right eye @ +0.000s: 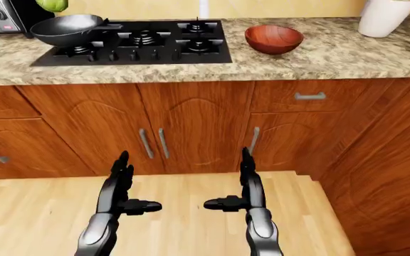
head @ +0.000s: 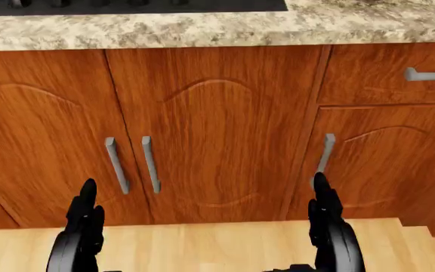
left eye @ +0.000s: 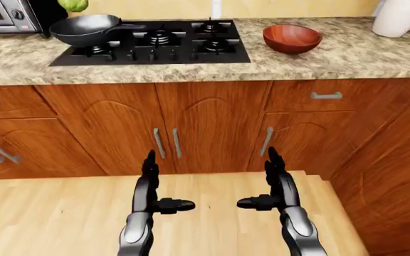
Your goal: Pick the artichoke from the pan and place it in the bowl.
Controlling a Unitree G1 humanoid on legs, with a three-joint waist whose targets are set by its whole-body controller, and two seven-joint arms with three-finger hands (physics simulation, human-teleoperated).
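The artichoke (left eye: 73, 5) sits above the pan (left eye: 84, 29) on the table (left eye: 347, 53), well apart from the left hand (left eye: 152, 186) and right hand (left eye: 272, 184), both empty with fingers spread.

I get bright, even, warm light in all three views, with no hard shadows under the surface (left eye: 347, 58) edge. Everything renders sharp (no blur anywhere). A soft sheen sits on the pan (left eye: 84, 29) and bowl (left eye: 292, 38); the cabinet doors (head: 218, 130) show mild gloss.
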